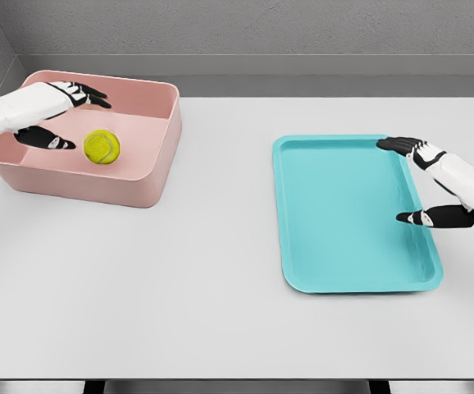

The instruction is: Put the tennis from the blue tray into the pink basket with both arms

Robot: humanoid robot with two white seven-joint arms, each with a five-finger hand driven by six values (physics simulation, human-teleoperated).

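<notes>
Head view is showing me the fuzzy yellow-green tennis ball (102, 146) sitting inside the pink rectangular plastic basket (159, 156), on its floor and near the middle, so I am judging the task as good as done. I am holding my left hand (56, 115) over the basket's left part with the fingers spread and gripping nothing; the thumb is reaching toward the ball but I am seeing a gap between them. I am keeping my right hand (430, 185) at the right rim of the flat turquoise plastic tray (344, 263), likewise spread, thumb and forefinger apart with nothing between them, and the tray is lying bare on the white table (221, 287), well apart from the basket. I am expecting the ball to be light, springy and a little soft under pressure, with a felt cover that is giving good friction, so slipping is a small risk; rolling is the larger one, since nothing but the basket walls is stopping it. If I were taking hold of it again, I would be closing around its widest girth, thumb against fingers on opposite sides, pressing only gently. What I am thinking of now is lifting my left hand straight up, clear of the rim, without nudging the ball.
</notes>
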